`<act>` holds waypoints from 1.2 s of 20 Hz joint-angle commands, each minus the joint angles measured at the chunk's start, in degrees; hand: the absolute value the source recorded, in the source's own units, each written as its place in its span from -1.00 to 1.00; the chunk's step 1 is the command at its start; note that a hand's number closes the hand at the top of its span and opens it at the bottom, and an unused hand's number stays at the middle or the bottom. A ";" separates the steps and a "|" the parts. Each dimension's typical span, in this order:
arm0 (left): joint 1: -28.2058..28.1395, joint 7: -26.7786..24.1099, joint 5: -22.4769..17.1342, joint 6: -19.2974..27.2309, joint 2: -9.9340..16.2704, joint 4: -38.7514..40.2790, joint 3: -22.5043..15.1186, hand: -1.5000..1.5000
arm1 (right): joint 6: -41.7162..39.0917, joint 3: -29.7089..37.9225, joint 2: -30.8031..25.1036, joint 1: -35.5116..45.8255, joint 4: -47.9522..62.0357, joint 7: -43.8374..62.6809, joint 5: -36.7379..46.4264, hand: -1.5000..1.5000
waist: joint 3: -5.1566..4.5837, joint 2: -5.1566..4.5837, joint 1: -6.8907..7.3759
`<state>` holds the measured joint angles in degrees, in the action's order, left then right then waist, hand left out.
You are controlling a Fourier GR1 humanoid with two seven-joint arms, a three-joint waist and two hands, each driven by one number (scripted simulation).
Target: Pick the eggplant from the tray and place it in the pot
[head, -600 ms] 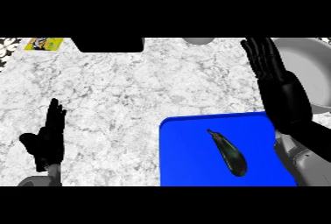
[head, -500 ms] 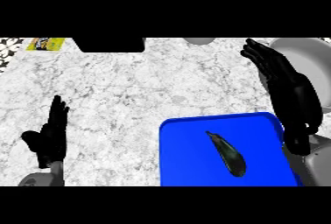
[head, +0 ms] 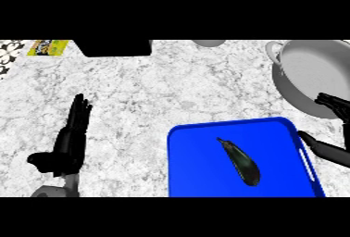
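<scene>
While the eggplant [head: 240,161] lies untouched mid-tray [head: 198,180], pot [head: 321,69] sits at 1 o'clock. My right hand [head: 333,147], at the tray's 3 o'clock edge, fingers spread, empty. Left hand [head: 68,143] rests open at 9. Eggplant looks light, smooth, likely slippery; best grasped at its thick lower half.

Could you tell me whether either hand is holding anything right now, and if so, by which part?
Nothing is held: the eggplant lies untouched on the blue tray.
</scene>
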<state>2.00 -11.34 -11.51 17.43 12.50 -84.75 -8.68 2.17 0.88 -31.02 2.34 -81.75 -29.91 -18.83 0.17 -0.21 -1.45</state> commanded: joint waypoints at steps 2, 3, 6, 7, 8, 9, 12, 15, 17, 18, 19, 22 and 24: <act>-1.56 3.11 1.45 -0.04 -0.52 -5.74 -2.66 0.00 | -6.58 3.64 3.07 -9.84 2.52 -16.10 -1.72 -1.00 | -0.09 0.36 0.95; -0.15 2.95 1.30 -0.31 -0.55 -4.47 -1.83 0.00 | -8.74 5.23 1.30 -11.79 0.18 -17.82 -2.40 -1.00 | -0.12 0.37 0.68; -0.59 -0.05 3.48 0.36 -3.33 -1.68 -2.63 0.00 | -8.77 3.76 1.67 -15.28 -9.57 -13.14 -0.80 -1.00 | -0.20 0.34 0.73; -3.64 -2.18 2.12 -1.52 -2.39 -2.80 -2.23 0.00 | -9.63 4.54 -1.44 -18.66 -13.12 -11.04 -0.75 -1.00 | -0.23 0.42 0.55; 0.89 0.65 1.19 -2.58 -1.15 -0.81 0.43 0.00 | -8.79 5.46 -1.75 -17.20 -11.71 -9.74 1.04 -1.00 | -0.21 0.29 0.81; -0.92 1.66 2.34 -0.22 -2.43 -3.18 -1.76 0.00 | -9.88 5.12 -6.03 -17.12 -11.25 -6.61 2.17 -1.00 | -0.23 0.36 0.76; -0.80 1.51 1.46 -1.90 -1.41 -2.85 -1.22 0.00 | -6.24 -0.94 -8.71 -17.64 -16.44 1.39 10.89 -1.00 | -0.38 0.30 1.10; -1.69 1.39 2.71 -1.40 -1.78 -3.39 -2.54 0.00 | -9.13 -4.77 -14.15 -20.31 -19.05 5.52 17.29 -1.00 | -0.38 0.29 1.18; -0.83 2.35 2.62 -0.81 -2.40 -3.95 -2.56 0.00 | -9.59 -7.84 -16.00 -17.40 -18.60 11.74 21.01 -1.00 | -0.34 0.03 2.47; -0.57 3.73 2.74 -1.12 -0.99 -6.18 -2.12 0.00 | -10.85 -6.29 -17.93 -17.05 -22.09 15.87 19.46 -1.00 | -0.33 0.29 1.98; -2.22 2.56 2.94 -1.14 -2.13 -5.75 -3.12 0.00 | -11.23 -7.11 -17.98 -16.96 -22.54 18.67 20.14 -1.00 | -0.31 0.25 1.94; 0.20 3.56 2.92 -1.48 -1.91 -4.00 -1.53 0.00 | -10.78 -11.66 -14.68 -15.71 -26.63 25.33 24.13 -1.00 | -0.23 0.22 1.40; -0.07 4.68 2.65 -2.01 -1.28 -5.19 -0.66 0.00 | -12.14 -13.13 -13.40 -15.07 -28.71 29.68 25.08 -1.00 | -0.21 0.25 1.48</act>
<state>1.29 -8.33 -8.49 16.15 10.53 -89.35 -10.65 -8.61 -9.14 -45.27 -13.49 -106.19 -8.25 3.12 -0.09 0.02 0.18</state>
